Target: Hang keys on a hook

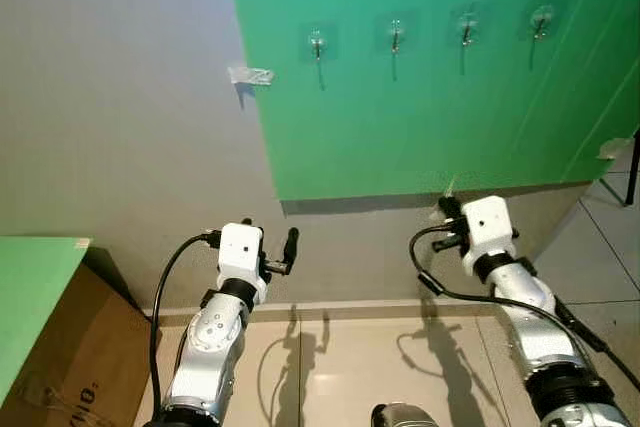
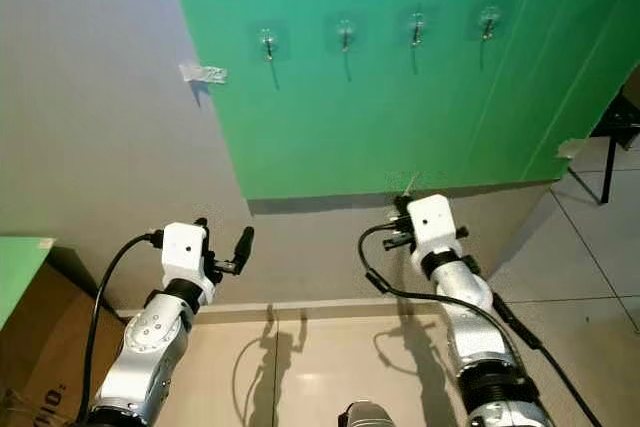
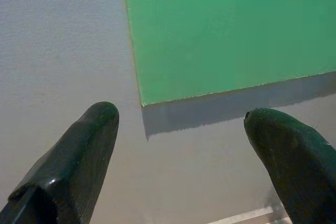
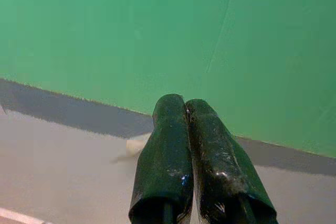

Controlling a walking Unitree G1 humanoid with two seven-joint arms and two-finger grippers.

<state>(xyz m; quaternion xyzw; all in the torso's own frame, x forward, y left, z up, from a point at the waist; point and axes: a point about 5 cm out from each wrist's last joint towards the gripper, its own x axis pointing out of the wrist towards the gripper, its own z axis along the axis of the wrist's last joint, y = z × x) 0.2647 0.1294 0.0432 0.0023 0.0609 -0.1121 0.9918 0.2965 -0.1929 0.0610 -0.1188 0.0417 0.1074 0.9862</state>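
Several small clear hooks hang in a row on the green board (image 1: 420, 97), from the leftmost hook (image 1: 317, 44) to the rightmost hook (image 1: 541, 21). All of them are bare. My left gripper (image 1: 269, 238) is raised below the board's lower left corner, open, its fingers (image 3: 79, 156) wide apart with nothing between them. My right gripper (image 1: 449, 209) points at the board's bottom edge and is shut, its fingers (image 4: 168, 129) pressed together with a small pale thing seen at their tips. Both grippers are well below the hooks.
A cardboard box (image 1: 70, 367) with a green top stands at the lower left. A scrap of tape (image 1: 250, 75) sticks to the grey wall beside the board. A dark chair leg (image 1: 632, 172) stands at the right on the tiled floor (image 1: 350, 367).
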